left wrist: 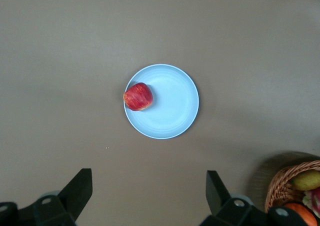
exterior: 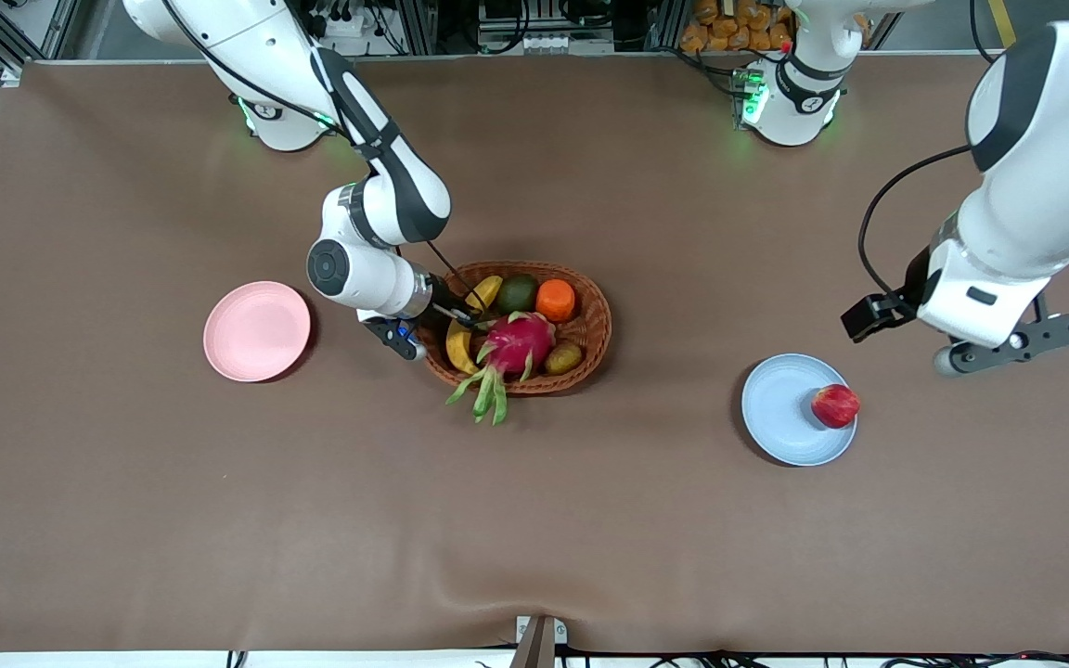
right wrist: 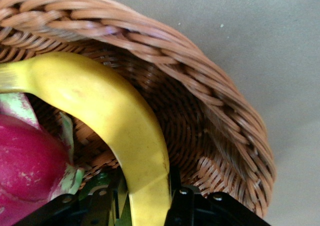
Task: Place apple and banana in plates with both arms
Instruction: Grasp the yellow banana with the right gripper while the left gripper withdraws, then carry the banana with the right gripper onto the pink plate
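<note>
Right end effector (exterior: 460,318) was down in the wicker basket (exterior: 590,325), clamped shut on the banana (exterior: 458,345).

The banana was a smooth, curved yellow one, lying in the basket at the end toward the right arm, its long axis running roughly from the robots' edge of the desk (exterior: 534,520) toward the front camera, tucked against the woven wall beside the spiky magenta dragon fruit (exterior: 518,343). An orange (exterior: 555,300) sat in there too. Left end effector (left wrist: 145,196) hung up in the air over bare desk beside the light blue plate (exterior: 780,413), fingers spread wide, holding nothing. The round red apple (exterior: 835,405) sat on that plate's rim. The round, shallow pink plate (exterior: 257,331) lay beside the basket toward the right arm's end.
</note>
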`<move>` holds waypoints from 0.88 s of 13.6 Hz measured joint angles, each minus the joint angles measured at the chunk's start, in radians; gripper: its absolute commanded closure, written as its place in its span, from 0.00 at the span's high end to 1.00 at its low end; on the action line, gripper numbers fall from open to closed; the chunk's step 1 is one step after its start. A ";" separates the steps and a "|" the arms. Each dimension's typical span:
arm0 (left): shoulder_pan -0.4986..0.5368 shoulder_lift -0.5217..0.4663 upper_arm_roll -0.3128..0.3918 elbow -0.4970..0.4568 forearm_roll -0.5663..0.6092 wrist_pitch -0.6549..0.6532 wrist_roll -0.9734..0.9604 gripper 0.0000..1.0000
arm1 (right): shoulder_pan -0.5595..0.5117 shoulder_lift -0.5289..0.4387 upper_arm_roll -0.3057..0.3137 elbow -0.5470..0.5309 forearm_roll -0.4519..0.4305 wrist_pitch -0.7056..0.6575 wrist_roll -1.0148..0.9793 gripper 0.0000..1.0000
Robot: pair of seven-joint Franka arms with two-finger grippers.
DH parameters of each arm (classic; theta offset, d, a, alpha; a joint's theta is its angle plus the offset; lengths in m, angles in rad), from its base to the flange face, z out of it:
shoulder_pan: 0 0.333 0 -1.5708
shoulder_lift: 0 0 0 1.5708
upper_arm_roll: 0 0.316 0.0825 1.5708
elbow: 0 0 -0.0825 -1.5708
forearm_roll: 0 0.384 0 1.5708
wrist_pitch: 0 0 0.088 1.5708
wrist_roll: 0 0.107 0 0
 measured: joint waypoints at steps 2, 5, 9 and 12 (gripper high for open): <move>0.001 -0.029 0.000 0.005 0.000 -0.031 0.000 1.00 | -0.004 -0.003 -0.007 0.013 0.000 -0.051 0.000 0.00; 0.000 -0.068 -0.001 0.006 0.000 -0.073 0.000 1.00 | -0.033 -0.030 -0.019 0.066 0.000 -0.203 0.004 0.00; 0.000 -0.102 -0.002 0.006 0.000 -0.115 0.000 1.00 | -0.057 -0.076 -0.075 0.143 -0.038 -0.431 0.005 0.00; 0.000 -0.127 -0.003 0.007 0.000 -0.118 0.000 1.00 | -0.061 -0.080 -0.143 0.215 -0.198 -0.585 0.004 0.00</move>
